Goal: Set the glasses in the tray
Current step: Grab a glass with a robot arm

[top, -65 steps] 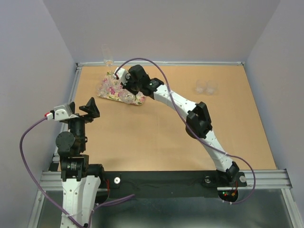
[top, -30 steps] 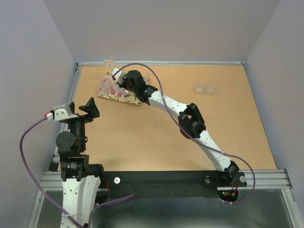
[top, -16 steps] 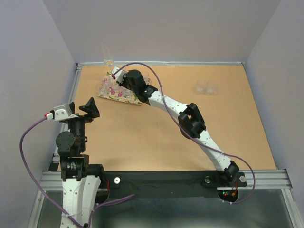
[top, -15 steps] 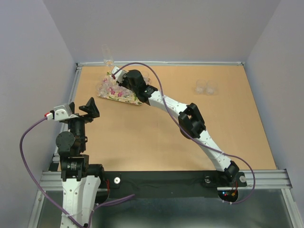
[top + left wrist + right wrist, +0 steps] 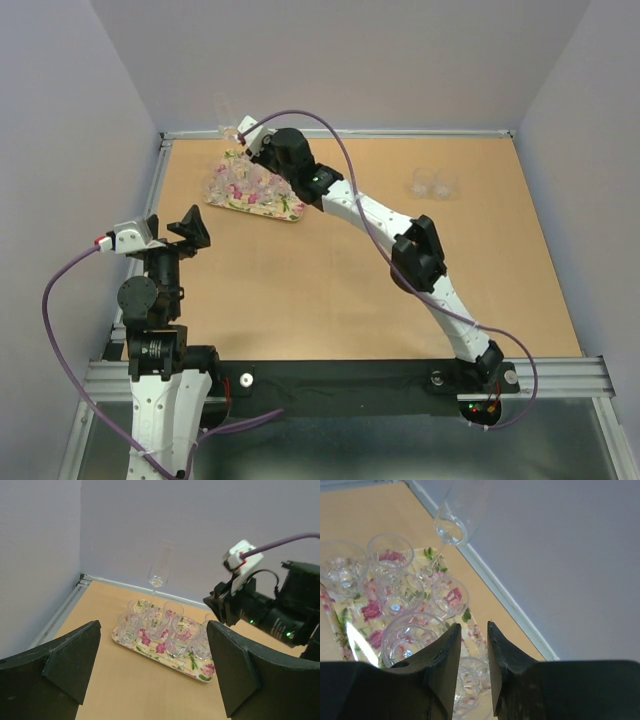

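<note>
Right gripper (image 5: 473,630) hovers above the tray (image 5: 150,652) in the table's (image 5: 300,300) far-left corner, jaws barely apart; left gripper (image 5: 152,630) gapes wide.

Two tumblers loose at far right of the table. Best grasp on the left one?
Probably from above: take the left tumbler by its upright wall just below the rim, fingers on its near and far sides. Its neighbour stands close on the right, blocking that side.

Under my right claw (image 5: 472,630) glasses (image 5: 150,622) stand in the tray (image 5: 161,649); flute (image 5: 159,567) beyond it; two glasses (image 5: 433,184) far right on table (image 5: 300,290).
</note>
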`<state>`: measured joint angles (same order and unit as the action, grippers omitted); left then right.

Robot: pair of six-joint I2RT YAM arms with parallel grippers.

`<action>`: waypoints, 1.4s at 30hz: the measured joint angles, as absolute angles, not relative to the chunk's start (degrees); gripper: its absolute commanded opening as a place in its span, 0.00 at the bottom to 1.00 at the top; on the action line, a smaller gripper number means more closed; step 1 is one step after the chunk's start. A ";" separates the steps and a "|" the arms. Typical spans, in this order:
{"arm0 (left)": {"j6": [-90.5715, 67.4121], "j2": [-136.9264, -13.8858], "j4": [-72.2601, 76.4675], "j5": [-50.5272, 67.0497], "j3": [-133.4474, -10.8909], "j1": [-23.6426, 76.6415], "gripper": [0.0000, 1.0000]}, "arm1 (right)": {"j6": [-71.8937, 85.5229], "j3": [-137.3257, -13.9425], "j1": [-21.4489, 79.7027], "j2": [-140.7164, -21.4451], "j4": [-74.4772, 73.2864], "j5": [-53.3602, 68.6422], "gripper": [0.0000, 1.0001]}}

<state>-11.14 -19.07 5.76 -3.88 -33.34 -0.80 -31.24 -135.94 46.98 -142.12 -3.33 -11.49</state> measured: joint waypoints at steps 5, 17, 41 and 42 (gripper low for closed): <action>-11.14 -19.57 5.80 -2.76 -33.34 -0.80 0.99 | -29.69 -132.66 46.98 -133.86 -4.86 -10.90 0.33; -10.98 -24.23 6.52 3.97 -33.30 -0.80 0.99 | -25.56 -109.62 41.85 -114.83 -12.58 -5.63 0.35; -11.11 -30.28 8.88 14.44 -32.18 -0.80 0.99 | -11.88 -65.58 3.36 -80.42 -13.65 28.12 0.40; -11.14 -30.55 9.15 15.03 -32.18 -0.80 0.99 | -11.00 -64.31 1.78 -79.85 -13.15 29.19 0.40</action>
